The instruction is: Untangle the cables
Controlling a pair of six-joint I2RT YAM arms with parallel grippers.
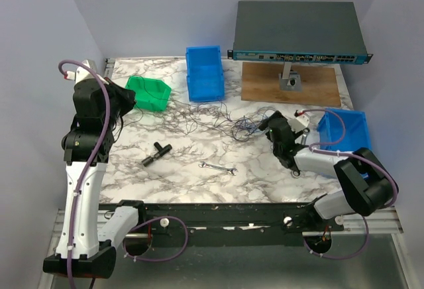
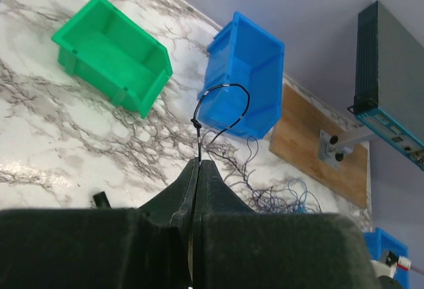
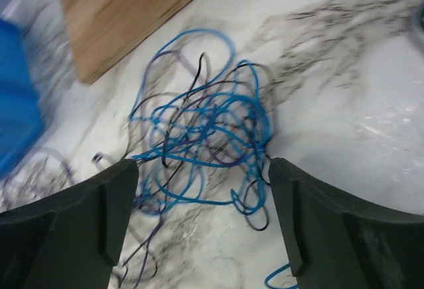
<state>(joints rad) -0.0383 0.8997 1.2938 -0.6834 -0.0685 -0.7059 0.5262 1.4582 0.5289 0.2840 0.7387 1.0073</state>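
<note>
Pinches one thin black strand [image 2: 198, 142] of the cables [image 2: 281, 199] in the left tool [image 2: 199, 164], jaws clenched flat together with the strand rising out of the seam. Shows that strand curling into a small loop just past the fingertips, in front of the blue bin [image 2: 248, 70] in the wrist view. Holds this tool at the left side of the desk [image 1: 185, 183], near the green bin [image 1: 149, 92].

Holds the right tool [image 3: 202, 164] released, fingers [image 3: 79, 223] spread wide to either side of the main tangle, grasping nothing. Frames the tangle between those fingers: bright blue and black wires knotted together, lying on the marble desk close to a corner of the wooden board [image 3: 126, 10]. Places it, seen from above, right of the desk's middle, just left of the right tool, with loose thin strands trailing left toward both bins.

Shares the desk with a small silver wrench [image 1: 218, 167] and a black T-shaped part [image 1: 156, 154] nearer the front, both apart from the tangle. Has a second blue bin [image 1: 344, 130] at the right edge and a grey network switch [image 1: 298, 34] on a stand over the board.
</note>
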